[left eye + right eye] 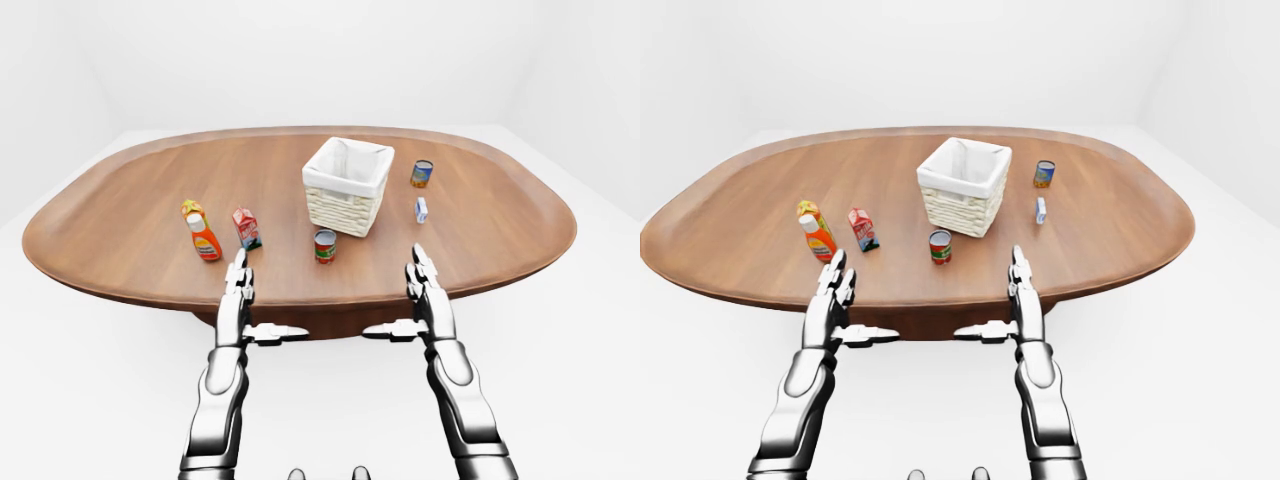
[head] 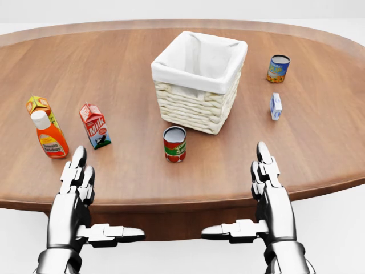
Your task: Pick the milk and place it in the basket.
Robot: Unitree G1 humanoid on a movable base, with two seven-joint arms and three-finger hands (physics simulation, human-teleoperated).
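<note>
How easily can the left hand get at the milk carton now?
Probably yes: the left hand is open just below the milk carton, with bare table between; the orange bottle stands beside.

Wood, wicker, cloth and polished metal

My left hand [image 2: 77, 182] and right hand [image 2: 268, 182] gleam like glossy steel over the table [image 2: 131, 68], smooth satin-finished wood grain; on it the basket [image 2: 197, 108] is rough pale wicker lined with matt white cloth, and left of the basket stands the printed paper milk [image 2: 95, 125] carton.
</note>
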